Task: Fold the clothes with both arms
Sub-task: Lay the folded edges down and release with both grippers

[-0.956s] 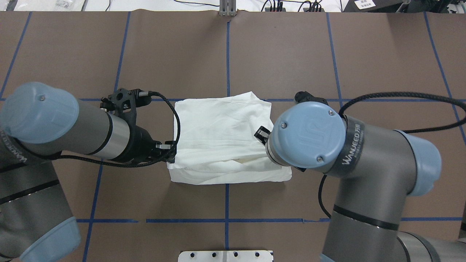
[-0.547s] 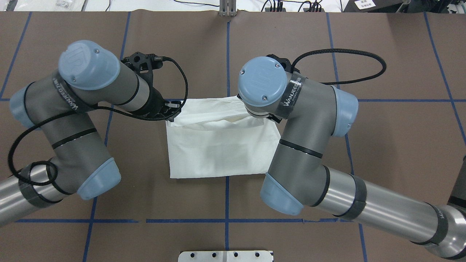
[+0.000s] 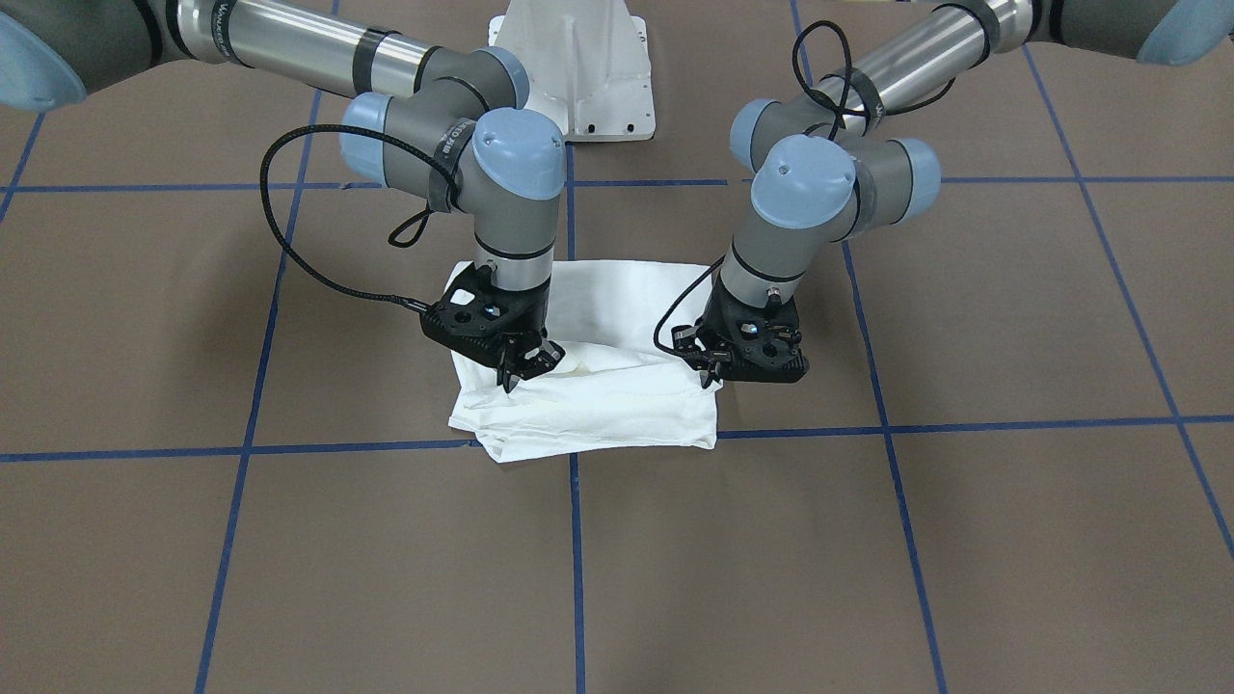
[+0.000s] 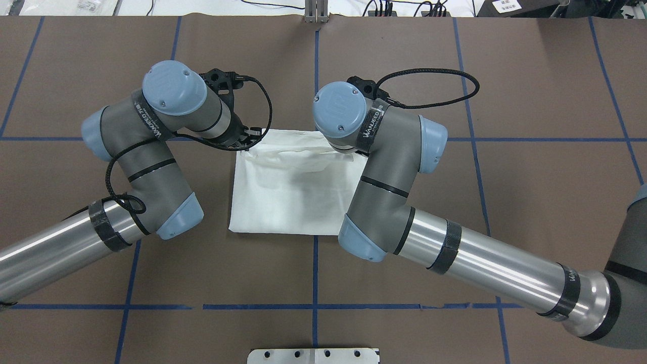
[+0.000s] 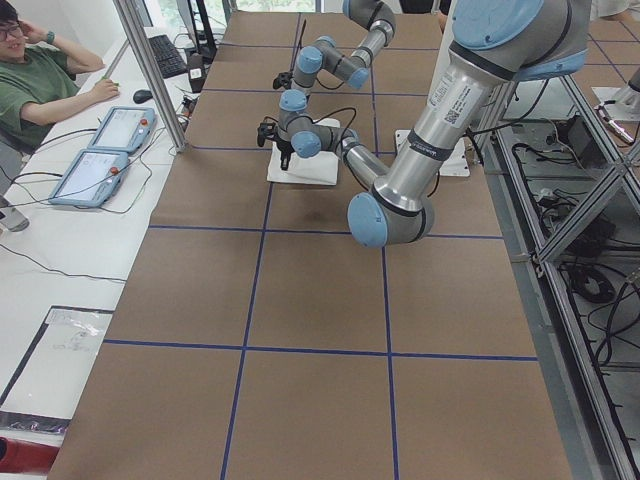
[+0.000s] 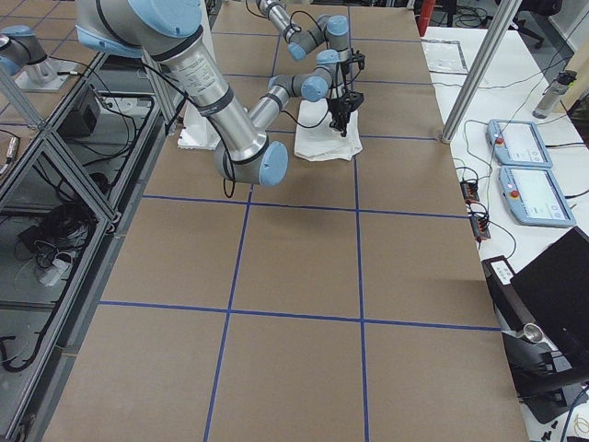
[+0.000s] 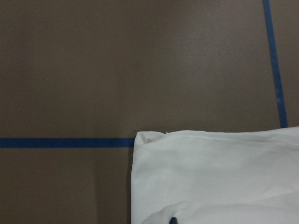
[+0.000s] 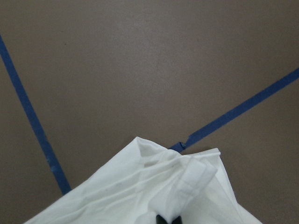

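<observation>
The white T-shirt (image 4: pixel 293 197) lies folded as a rectangle at the table's middle; it also shows in the front view (image 3: pixel 598 405). My left gripper (image 3: pixel 709 374) is shut on the shirt's turned-over edge at its far left corner, also in the overhead view (image 4: pixel 247 144). My right gripper (image 3: pixel 521 371) is shut on the same edge at the far right corner; in the overhead view it is hidden under its wrist. The held edge sags a little between them, just above the far edge. The wrist views show the white cloth (image 7: pixel 210 177) (image 8: pixel 140 186) bunched at the fingertips. No printed text shows on the shirt.
The brown table cover carries blue tape lines (image 4: pixel 316 76). The white pedestal base (image 3: pixel 578 67) stands at the robot's side. An operator (image 5: pixel 40 90) and control tablets (image 5: pixel 100 150) are beyond the far table edge.
Both grippers have carried the shirt's near edge away from the robot, over the shirt to its far edge. The shirt now lies as a shorter rectangle.
</observation>
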You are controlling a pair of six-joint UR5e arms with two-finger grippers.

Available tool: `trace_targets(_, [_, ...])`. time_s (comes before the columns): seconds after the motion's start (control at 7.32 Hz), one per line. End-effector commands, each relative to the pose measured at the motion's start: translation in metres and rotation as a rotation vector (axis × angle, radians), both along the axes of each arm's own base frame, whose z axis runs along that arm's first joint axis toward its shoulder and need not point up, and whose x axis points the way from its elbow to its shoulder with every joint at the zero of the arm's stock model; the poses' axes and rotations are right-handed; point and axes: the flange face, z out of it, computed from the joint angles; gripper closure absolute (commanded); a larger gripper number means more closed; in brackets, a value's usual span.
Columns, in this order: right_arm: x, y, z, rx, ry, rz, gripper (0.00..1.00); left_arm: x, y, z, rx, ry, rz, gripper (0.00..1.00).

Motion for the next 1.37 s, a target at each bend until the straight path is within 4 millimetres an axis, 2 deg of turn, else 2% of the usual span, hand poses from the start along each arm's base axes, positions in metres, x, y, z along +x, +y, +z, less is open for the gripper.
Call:
trace_targets(0.0, [0.003, -0.011, 0.002, 0.041, 0.029, -0.059, 0.00, -0.008, -0.009, 0.001, 0.026, 0.001, 0.002, 0.01])
trace_targets(0.14, [0.010, -0.018, -0.004, 0.036, 0.014, -0.082, 0.00, -0.043, -0.024, -0.007, 0.077, 0.005, -0.002, 0.00])
trace_targets(0.27, [0.010, -0.018, -0.019, 0.060, 0.002, -0.116, 0.00, -0.075, -0.030, 0.005, 0.126, 0.011, 0.091, 0.00])
trace_targets(0.41, [0.003, -0.015, -0.033, 0.074, -0.008, -0.142, 0.00, -0.111, -0.039, 0.025, 0.155, 0.006, 0.130, 0.00])
trace_targets(0.55, [-0.016, 0.006, -0.046, 0.094, -0.018, -0.203, 0.00, -0.117, -0.038, 0.029, 0.171, -0.001, 0.138, 0.00])
trace_targets(0.68, [-0.026, 0.012, -0.047, 0.101, -0.011, -0.221, 0.00, -0.120, -0.037, 0.023, 0.181, 0.006, 0.136, 0.00])
trace_targets(0.82, [-0.030, 0.009, -0.039, 0.085, 0.005, -0.213, 0.01, -0.121, -0.035, 0.030, 0.173, 0.001, 0.136, 0.00])
trace_targets(0.96, [-0.032, 0.008, -0.033, 0.073, 0.011, -0.204, 0.01, -0.123, -0.033, 0.027, 0.178, 0.006, 0.135, 0.00])
trace_targets(1.09, [-0.051, 0.010, -0.019, 0.064, 0.051, -0.227, 0.01, -0.124, -0.031, 0.032, 0.174, 0.003, 0.137, 0.00])
trace_targets(1.23, [-0.062, 0.004, -0.012, 0.065, 0.088, -0.244, 0.01, -0.125, -0.030, 0.031, 0.173, 0.007, 0.134, 0.00])
